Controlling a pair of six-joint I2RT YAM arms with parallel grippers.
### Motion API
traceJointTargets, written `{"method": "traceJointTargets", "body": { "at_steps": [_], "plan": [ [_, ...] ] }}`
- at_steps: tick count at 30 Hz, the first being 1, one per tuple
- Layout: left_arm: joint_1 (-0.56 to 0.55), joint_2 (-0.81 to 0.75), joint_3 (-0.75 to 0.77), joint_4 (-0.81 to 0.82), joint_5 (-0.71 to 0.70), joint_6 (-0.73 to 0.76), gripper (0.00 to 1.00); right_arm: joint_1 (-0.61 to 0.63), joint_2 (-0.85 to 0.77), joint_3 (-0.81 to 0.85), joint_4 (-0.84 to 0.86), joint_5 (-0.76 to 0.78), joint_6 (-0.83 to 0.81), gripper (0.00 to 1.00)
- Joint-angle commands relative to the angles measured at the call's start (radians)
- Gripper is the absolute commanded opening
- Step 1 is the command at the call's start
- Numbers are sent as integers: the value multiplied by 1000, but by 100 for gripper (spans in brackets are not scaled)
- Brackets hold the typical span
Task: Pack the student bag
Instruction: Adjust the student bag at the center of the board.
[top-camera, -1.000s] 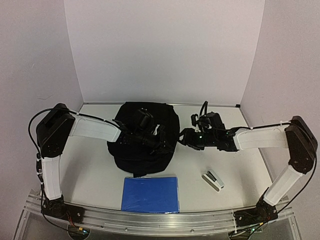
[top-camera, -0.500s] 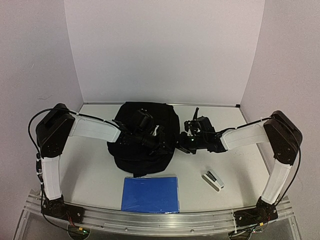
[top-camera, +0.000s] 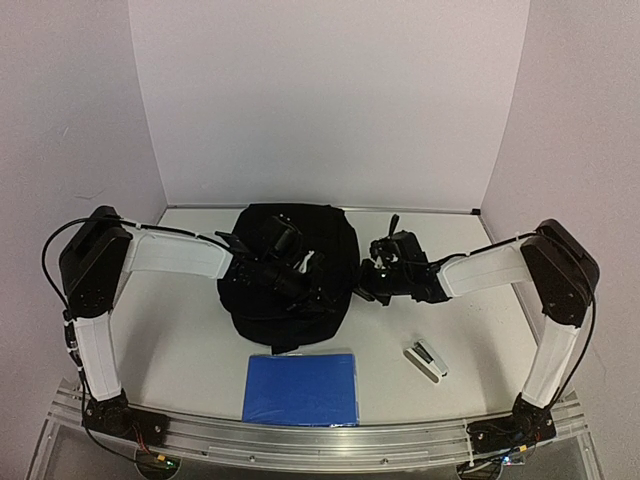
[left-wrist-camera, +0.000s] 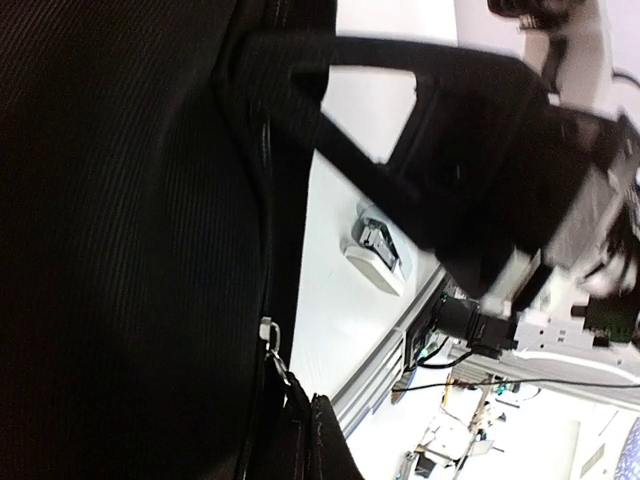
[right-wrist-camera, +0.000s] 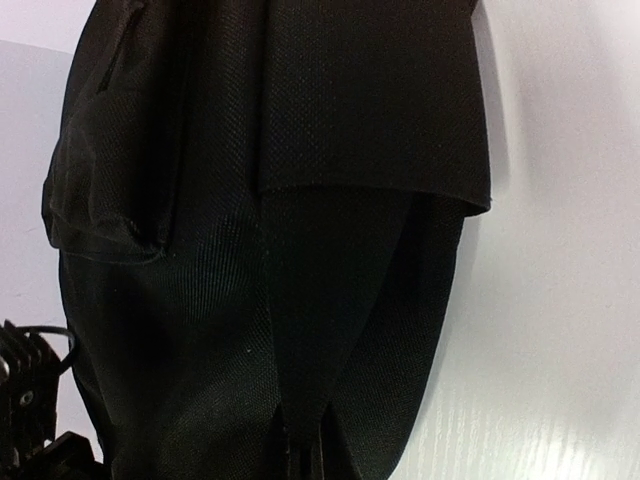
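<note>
Student bag: we see the black student bag (top-camera: 262, 322) lying at the middle of the worktop (top-camera: 180, 340), toward its 12 o'clock side, between the two arms.
Left pincer: the left pincer (top-camera: 315, 292) sits on top of the bag, just to 4 o'clock of its middle. Its jaws are closed tight. In the left wrist view the zip pull (left-wrist-camera: 268, 333) trails down toward them, but we cannot tell whether they grip the pull or the cloth beside it.
Right pincer: the right pincer (top-camera: 362, 288) is at the bag's 3 o'clock edge. Its jaws are pressed together, pinching a fold of the black cloth.
Blue folder: the blue folder (top-camera: 300, 388) lies flat at 6 o'clock of the bag, just beside it.
Stapler: we find the stapler (top-camera: 425, 359) at 4 o'clock of the bag, apart from it.
</note>
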Motion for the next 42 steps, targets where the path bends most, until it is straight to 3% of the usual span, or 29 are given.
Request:
{"method": "traceJointTargets", "body": {
  "at_steps": [1,12,21,24,27,32,36,42],
  "plan": [
    [-2,-116,9,-91,36,89,0,-47,16,54,41,83,2,0],
    [-2,-196,-30,-241,22,174,0,-96,33,90,26,88,-24,0],
    [-2,-172,-1,-199,30,171,0,-98,33,109,25,24,-78,1],
    [-2,-152,17,-157,50,158,0,-98,-6,88,23,27,-113,15],
    [-2,-122,38,-116,71,140,0,-97,-77,55,-4,55,-153,36],
    [-2,-64,88,-49,99,113,0,-97,-200,-27,-52,73,-227,59],
    [-2,-4,147,-15,88,96,2,-97,-290,-135,-45,77,-262,65],
    [-2,89,213,35,116,48,9,-97,-370,-225,-36,69,-253,66]
  ]
}}
